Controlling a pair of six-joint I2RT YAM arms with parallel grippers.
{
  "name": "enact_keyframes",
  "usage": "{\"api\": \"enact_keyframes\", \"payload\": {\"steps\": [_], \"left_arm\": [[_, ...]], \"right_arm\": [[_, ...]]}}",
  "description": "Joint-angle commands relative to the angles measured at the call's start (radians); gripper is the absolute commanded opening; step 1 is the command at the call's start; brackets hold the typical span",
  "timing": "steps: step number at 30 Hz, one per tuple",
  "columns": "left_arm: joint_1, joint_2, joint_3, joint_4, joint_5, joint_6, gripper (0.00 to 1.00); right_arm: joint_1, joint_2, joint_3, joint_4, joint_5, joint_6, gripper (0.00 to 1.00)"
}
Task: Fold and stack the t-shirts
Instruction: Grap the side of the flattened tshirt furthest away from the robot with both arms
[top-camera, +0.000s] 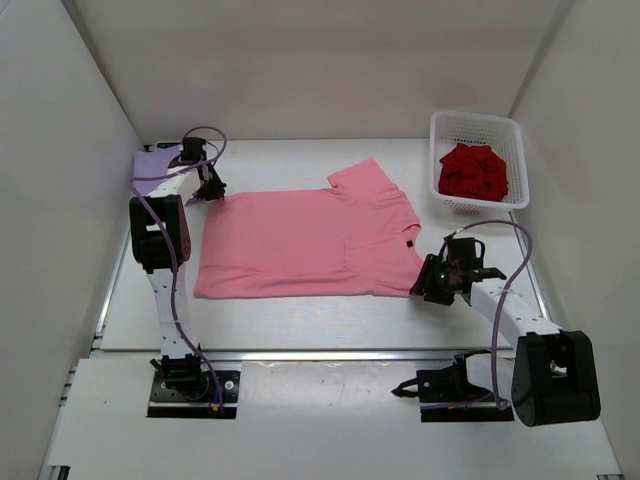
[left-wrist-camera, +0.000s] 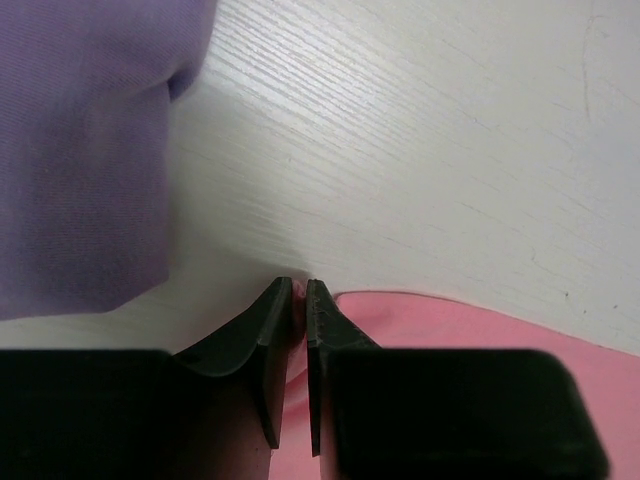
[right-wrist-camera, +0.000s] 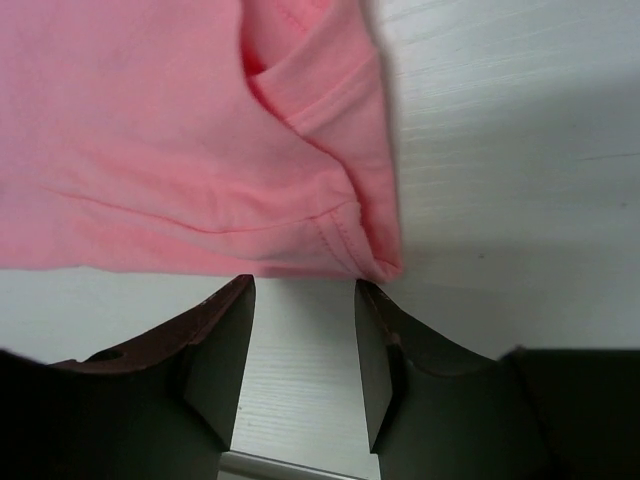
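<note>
The pink t-shirt (top-camera: 300, 240) lies flat across the middle of the table, one sleeve pointing to the back right. My left gripper (top-camera: 213, 190) sits at its far left corner. In the left wrist view the left gripper (left-wrist-camera: 300, 285) has its jaws almost together, with a sliver of the pink t-shirt (left-wrist-camera: 480, 330) between the tips. My right gripper (top-camera: 422, 285) stands open and empty at the shirt's near right corner. The edge of the pink t-shirt (right-wrist-camera: 150, 130) lies just beyond the right gripper (right-wrist-camera: 305, 285). The lavender t-shirt (top-camera: 150, 160) lies at the back left. The dark red t-shirt (top-camera: 475, 170) is bunched in the basket.
A white lattice basket (top-camera: 475, 118) stands at the back right. White walls close in the table on the left, back and right. The lavender t-shirt (left-wrist-camera: 80, 150) lies close to the left of my left gripper. Bare white tabletop (right-wrist-camera: 500, 150) lies left of the pink hem.
</note>
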Motion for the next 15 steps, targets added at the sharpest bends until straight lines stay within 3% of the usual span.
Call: {"api": "enact_keyframes", "payload": {"steps": [1, 6, 12, 15], "left_arm": [[0.014, -0.065, -0.027, 0.029, 0.017, -0.001, 0.24], [0.008, -0.086, -0.054, 0.032, 0.017, 0.002, 0.24], [0.011, -0.102, -0.063, 0.035, 0.008, 0.019, 0.26], [0.008, -0.109, -0.058, 0.029, -0.032, 0.022, 0.26]], "right_arm": [[-0.053, 0.006, 0.003, 0.059, 0.032, 0.034, 0.42], [-0.091, 0.047, -0.005, 0.110, 0.010, 0.058, 0.32], [-0.101, 0.040, -0.066, 0.090, 0.012, 0.083, 0.03], [-0.101, -0.016, -0.078, 0.056, 0.006, 0.089, 0.00]]}}
